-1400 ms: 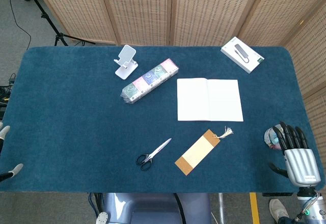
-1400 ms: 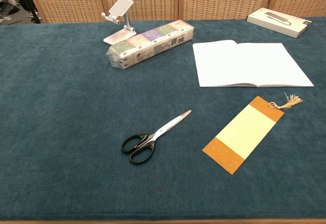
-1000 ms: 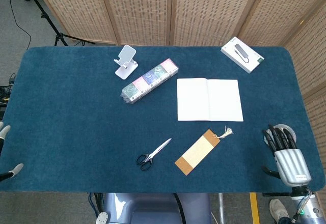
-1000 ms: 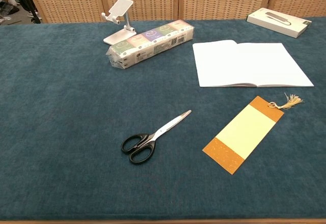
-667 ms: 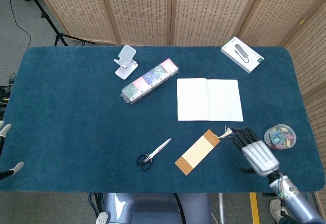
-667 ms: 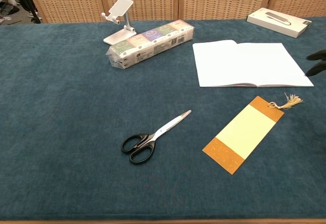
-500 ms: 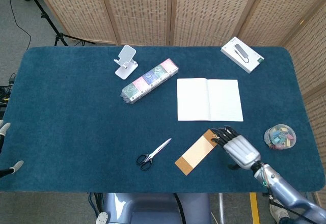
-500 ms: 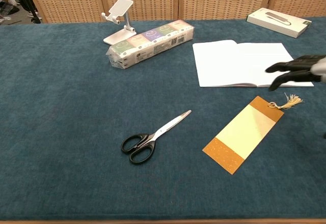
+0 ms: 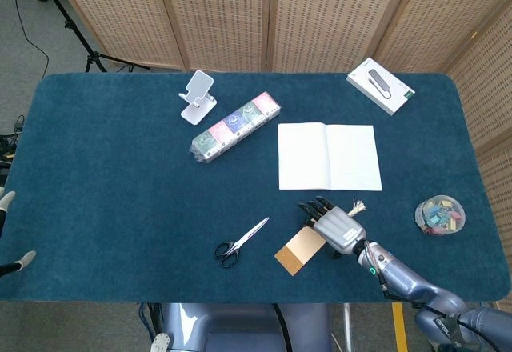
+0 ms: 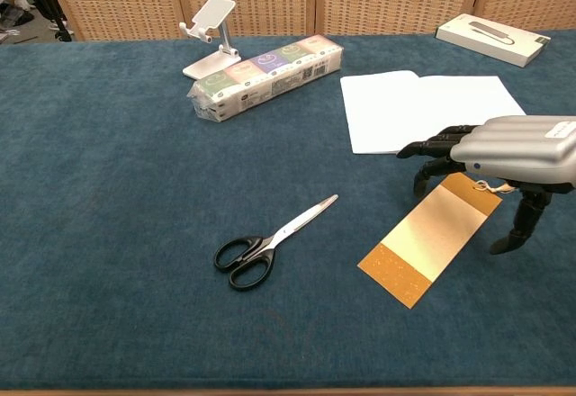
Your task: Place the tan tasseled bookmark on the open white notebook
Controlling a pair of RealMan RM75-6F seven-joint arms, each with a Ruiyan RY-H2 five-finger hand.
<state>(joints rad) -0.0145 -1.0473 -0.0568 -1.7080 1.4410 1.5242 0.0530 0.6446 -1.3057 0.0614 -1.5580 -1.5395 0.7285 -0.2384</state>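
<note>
The tan bookmark (image 9: 298,251) (image 10: 418,241) lies flat and slanted on the blue cloth, below the open white notebook (image 9: 329,157) (image 10: 423,108). Its tassel (image 9: 358,206) points up and to the right. My right hand (image 9: 336,226) (image 10: 508,155) is over the bookmark's upper end, palm down, fingers spread and pointing towards the notebook. It holds nothing. Whether its fingertips (image 10: 423,180) touch the bookmark I cannot tell. The hand hides the bookmark's top corner in the head view. My left hand is just in view at the left edge of the head view.
Black-handled scissors (image 9: 240,242) (image 10: 270,243) lie left of the bookmark. Further back are a tissue pack (image 9: 235,126) (image 10: 265,76), a white phone stand (image 9: 198,96) (image 10: 209,22) and a white box (image 9: 381,86) (image 10: 492,39). A clear cup of clips (image 9: 439,214) stands at the right edge.
My right hand has come in from the table's right edge, moving left past the cup of clips, to above the bookmark's upper end. The bookmark has not moved.
</note>
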